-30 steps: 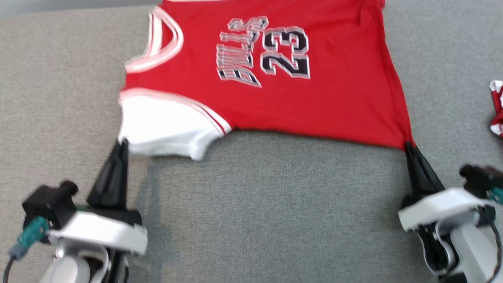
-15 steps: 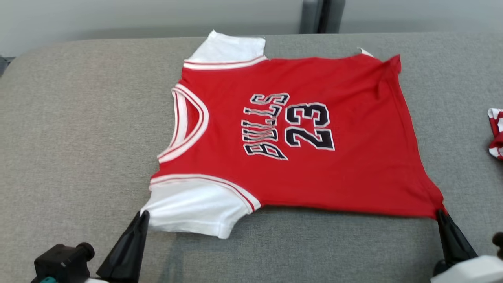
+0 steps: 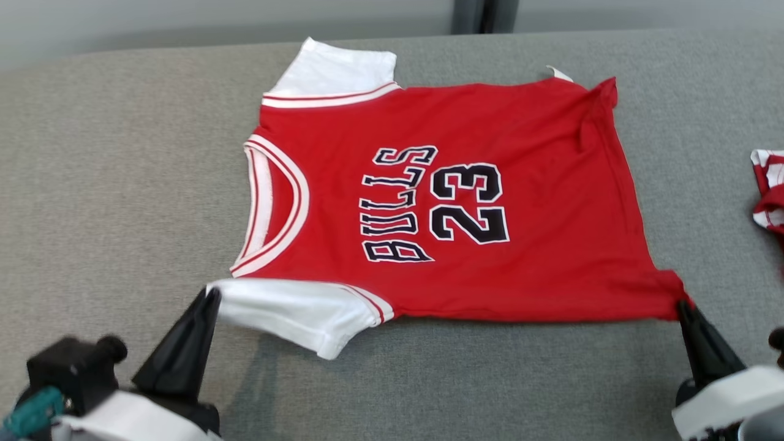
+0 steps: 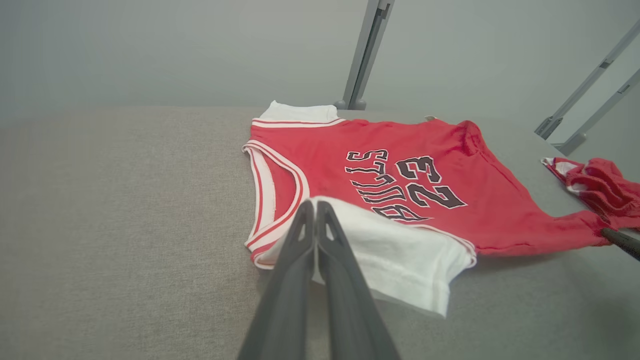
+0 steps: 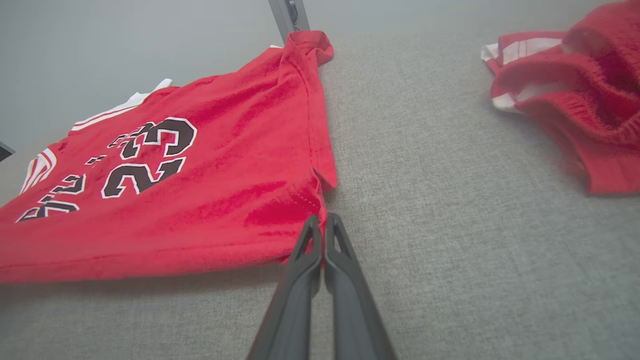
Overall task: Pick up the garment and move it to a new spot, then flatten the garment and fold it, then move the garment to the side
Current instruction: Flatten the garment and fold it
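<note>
Head view: garment [image 3: 520, 202], a red jersey with white sleeves and "BULLS 23" on the chest, lies mostly flat on the grey fabric counter [image 3: 110, 184]. Collar points to the robot's left, hem to its right.

Grip: left pincer [image 3: 208, 298] is fully closed, tips pinching the outer corner of the near white sleeve [image 3: 294, 312]. The right pincer [image 3: 682, 306] is fully closed too, tips clamped on the near hem corner of the garment. The jersey's near edge is stretched in a line between them. The sleeve cuff droops toward the robot with a shadow under it, so that edge looks slightly lifted off the counter.

Far hem corner is bunched and curled over. Far sleeve lies flat near the counter's back edge.

Left wrist view: fingers pressed together, white sleeve fabric at the tips. Right wrist view: fingers together, red hem fabric caught between the tips.

A second red-and-white cloth [image 3: 768, 190] sits crumpled at the robot's right, apart from the jersey. Grey metal post [image 4: 362, 55] stands behind the counter.
</note>
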### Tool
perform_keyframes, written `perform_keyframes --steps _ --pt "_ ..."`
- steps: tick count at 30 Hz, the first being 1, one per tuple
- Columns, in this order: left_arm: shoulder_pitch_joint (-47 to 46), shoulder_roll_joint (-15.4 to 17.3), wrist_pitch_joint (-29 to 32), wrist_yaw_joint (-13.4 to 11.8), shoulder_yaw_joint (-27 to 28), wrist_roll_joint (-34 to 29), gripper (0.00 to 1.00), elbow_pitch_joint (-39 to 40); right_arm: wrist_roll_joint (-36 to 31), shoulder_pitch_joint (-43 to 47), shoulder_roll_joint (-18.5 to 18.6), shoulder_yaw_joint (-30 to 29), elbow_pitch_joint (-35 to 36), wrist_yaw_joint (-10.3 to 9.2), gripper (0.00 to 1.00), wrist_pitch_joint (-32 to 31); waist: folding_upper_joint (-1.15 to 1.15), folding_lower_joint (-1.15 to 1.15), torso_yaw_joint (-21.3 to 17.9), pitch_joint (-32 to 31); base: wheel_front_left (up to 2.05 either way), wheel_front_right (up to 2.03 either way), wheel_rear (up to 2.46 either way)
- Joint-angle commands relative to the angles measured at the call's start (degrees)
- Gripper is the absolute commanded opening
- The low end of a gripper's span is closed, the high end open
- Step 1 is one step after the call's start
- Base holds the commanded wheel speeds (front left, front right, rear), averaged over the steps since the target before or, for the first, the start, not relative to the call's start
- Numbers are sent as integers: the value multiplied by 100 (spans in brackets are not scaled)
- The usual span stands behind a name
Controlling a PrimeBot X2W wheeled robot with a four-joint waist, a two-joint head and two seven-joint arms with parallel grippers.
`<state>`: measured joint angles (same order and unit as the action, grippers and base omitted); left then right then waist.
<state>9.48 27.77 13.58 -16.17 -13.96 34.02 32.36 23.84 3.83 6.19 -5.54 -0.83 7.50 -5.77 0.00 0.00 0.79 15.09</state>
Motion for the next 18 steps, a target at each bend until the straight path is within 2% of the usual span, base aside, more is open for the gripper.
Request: perform_keyframes --steps 1,7,10,15,18 --pt "-246 23 -7 62 47 27 0 -66 -38 -151 10 -45 82 -2 0 -127 0 0 -90 120 0 0 0" --pt "-1220 94 148 416 65 206 0 -556 -131 -900 -34 -137 236 -2 0 -687 0 0 -275 522 0 0 0" --pt "-1879 56 268 649 1 348 0 -1075 -248 -1386 5 -31 138 -2 0 -957 0 0 -347 808 0 0 0" --pt "-2434 -34 235 857 -32 452 0 -1748 -315 -1802 25 139 -94 -2 0 -1039 0 0 -440 1074 0 0 0" --pt "-2566 -61 232 896 -37 486 0 -2096 -287 -1955 33 293 -263 -2 0 -999 0 0 -495 1148 0 0 0"
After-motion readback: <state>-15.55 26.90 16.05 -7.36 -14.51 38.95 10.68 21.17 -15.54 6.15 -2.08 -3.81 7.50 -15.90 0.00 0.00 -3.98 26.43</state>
